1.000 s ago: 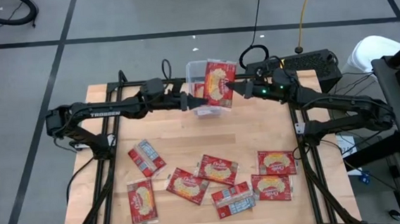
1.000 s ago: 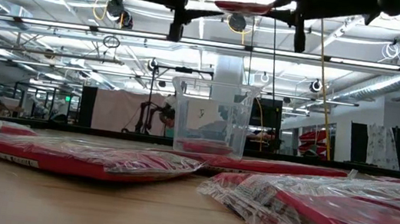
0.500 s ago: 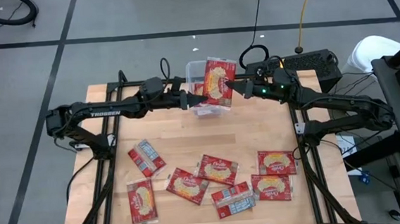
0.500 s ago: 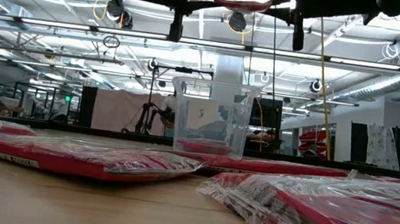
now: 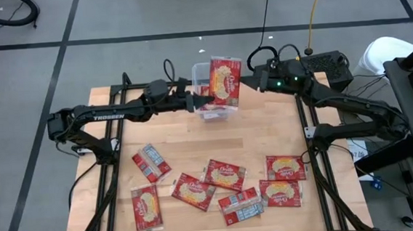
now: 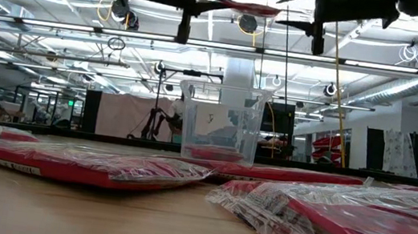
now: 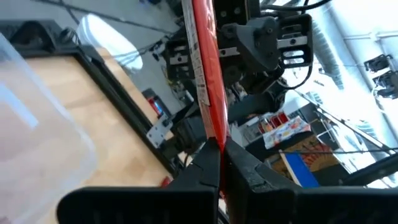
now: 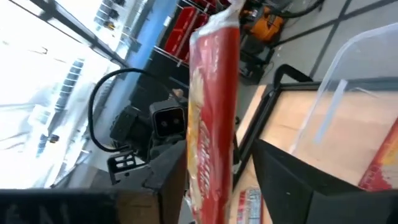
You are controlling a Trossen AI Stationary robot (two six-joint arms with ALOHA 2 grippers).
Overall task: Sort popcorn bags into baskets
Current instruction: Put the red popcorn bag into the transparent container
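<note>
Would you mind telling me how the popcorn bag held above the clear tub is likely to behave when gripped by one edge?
The popcorn bag is pinched at one edge by the left end effector yet stays nearly flat in the low view, so it is probably light and fairly stiff. Its glossy film may be slippery. The right end effector is open beside it.

Red popcorn bag (image 5: 225, 79) held above clear tub (image 5: 201, 74).

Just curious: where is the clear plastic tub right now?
In the high view, the clear plastic tub sits at the wooden table's far edge, centred, partly hidden under the held red popcorn bag.
</note>
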